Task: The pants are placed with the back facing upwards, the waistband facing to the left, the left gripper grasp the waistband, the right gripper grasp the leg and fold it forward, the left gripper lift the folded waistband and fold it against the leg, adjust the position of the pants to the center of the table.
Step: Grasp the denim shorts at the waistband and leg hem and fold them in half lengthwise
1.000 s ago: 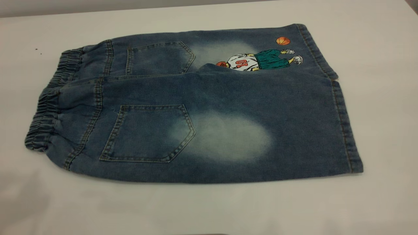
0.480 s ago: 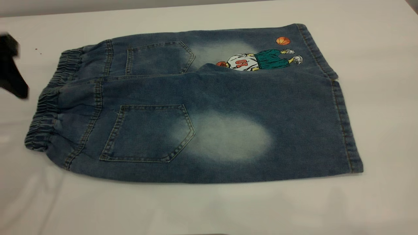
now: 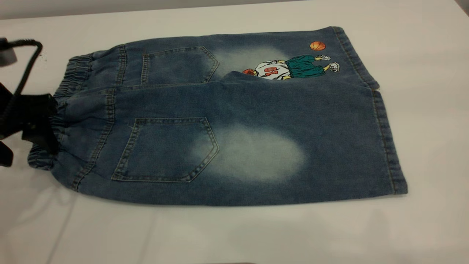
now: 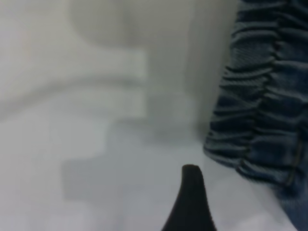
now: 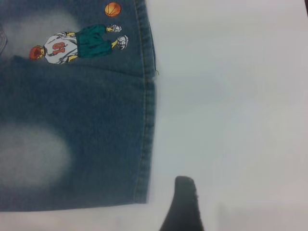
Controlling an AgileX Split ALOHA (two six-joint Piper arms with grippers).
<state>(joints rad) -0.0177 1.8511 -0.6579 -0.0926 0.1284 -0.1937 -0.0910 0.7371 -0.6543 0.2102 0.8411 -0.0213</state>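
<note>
I have the left gripper at the waistband; I cannot tell its opening. Next it must clamp the band, the pants still flat.

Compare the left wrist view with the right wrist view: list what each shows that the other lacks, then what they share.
Only the left wrist view shows the waistband, its gathered dark denim lying beside one black fingertip of the left gripper, apart from it.

Only the right wrist view shows the cartoon print, the orange basketball, the stitched leg hems and the leg with its pale oval.

Both show the pants, the bare table and a single dark fingertip; the right wrist view's belongs to the right gripper.
</note>
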